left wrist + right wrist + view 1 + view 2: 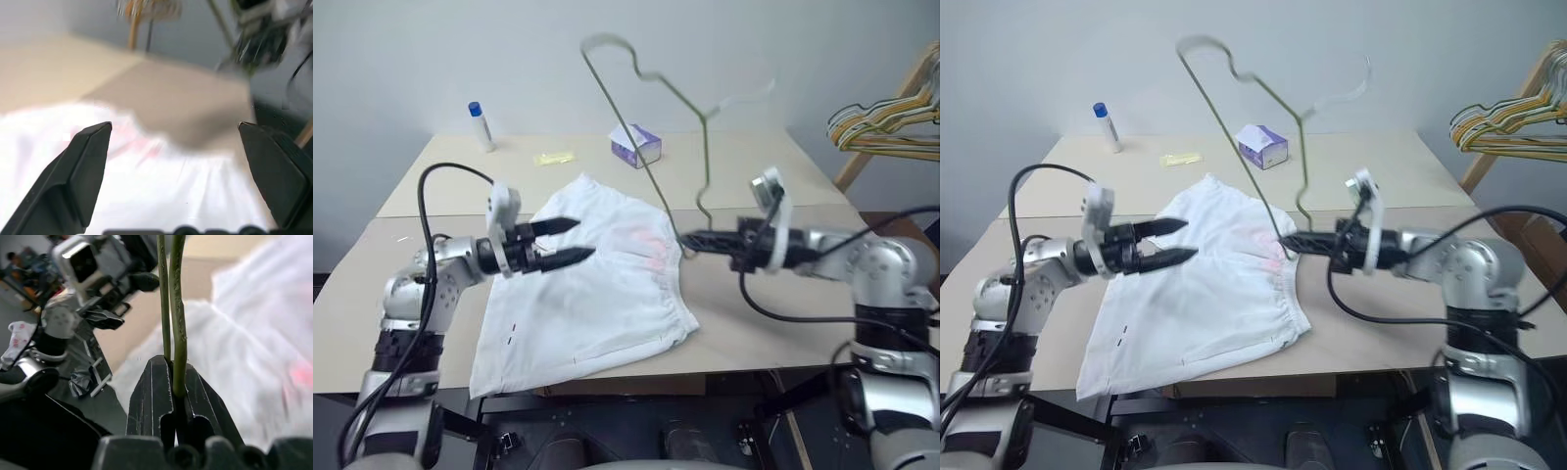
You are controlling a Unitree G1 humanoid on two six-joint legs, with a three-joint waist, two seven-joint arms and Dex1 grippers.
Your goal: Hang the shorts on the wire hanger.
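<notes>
Shorts (592, 294) lie flat on the table (773, 166), in the middle. My left gripper (566, 242) hangs wide open over them, holding nothing. My right gripper (690, 240) pinches the wire hanger (651, 176), which sticks up.

The wire hanger (651, 176) blurs at its top — outline smeared.

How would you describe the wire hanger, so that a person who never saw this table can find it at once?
Start at the beige table with the white shorts spread on it. Above the shorts' right side, the right gripper is shut on the wire hanger, holding it up in the air. It is one thin olive-green wire, apart from the yellow, green and white hangers bundled on the wooden rack at the far right.
</notes>
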